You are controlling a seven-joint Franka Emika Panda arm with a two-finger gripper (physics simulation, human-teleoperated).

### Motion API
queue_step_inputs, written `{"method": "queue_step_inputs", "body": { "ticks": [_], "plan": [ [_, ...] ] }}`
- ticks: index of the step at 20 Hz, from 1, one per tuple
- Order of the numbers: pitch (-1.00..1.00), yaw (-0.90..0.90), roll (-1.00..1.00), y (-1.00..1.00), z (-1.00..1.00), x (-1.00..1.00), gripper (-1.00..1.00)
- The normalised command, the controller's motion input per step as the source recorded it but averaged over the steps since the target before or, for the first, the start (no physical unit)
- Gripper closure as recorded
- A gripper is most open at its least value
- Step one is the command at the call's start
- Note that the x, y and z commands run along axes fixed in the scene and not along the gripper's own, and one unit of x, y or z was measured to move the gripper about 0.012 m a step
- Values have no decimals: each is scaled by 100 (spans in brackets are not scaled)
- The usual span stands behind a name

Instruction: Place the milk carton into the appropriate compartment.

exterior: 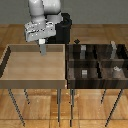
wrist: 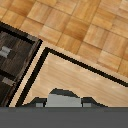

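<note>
Parquet floor (exterior: 100, 30) of light-brown wood squares runs all round, with two bins on thin metal legs side by side on it. On the exterior view's left is a light-wood open tray bin (exterior: 10, 75), shallow and with one big compartment. On the exterior view's right, just beside it, is a dark-brown wooden bin (exterior: 95, 80) split by dividers into several compartments. Small dull grey blocks (exterior: 84, 73) sit in the dark bin's cells, at least four, and their detail is too coarse to read.

The white Panda arm (exterior: 42, 10) reaches down from its black base (exterior: 64, 31) behind the bins. The gripper (exterior: 42, 46) hangs over the back part of the light tray, near its far wall and towards the middle of that wall. It is well clear of the tray floor.

The milk carton (exterior: 43, 51) is a small white-grey box that sits upright between the fingers and pokes out below them. It is off the surface, above the light tray and not over the dark bin. In the wrist view the carton's (wrist: 64, 98) peaked top shows between the two dark fingertips (wrist: 38, 102). The jaws are narrow and pinched on its sides.

Below the carton the wrist view shows the tray's pale floor (wrist: 85, 80). Its black-edged rim, a slice of the dark bin (wrist: 12, 55) and parquet lie beyond. Contact at the pads is partly hidden by the camera housing.
</note>
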Motion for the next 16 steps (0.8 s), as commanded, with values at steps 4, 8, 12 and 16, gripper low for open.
{"method": "queue_step_inputs", "body": {
  "ticks": [4, 8, 12, 16],
  "plan": [
    [0, 0, 0, 31, 50, 0, 100],
    [0, 0, 0, 100, 0, 0, 100],
    [0, 0, 0, 100, 0, 0, 100],
    [0, 0, 0, 100, 0, 0, 100]
  ]
}}
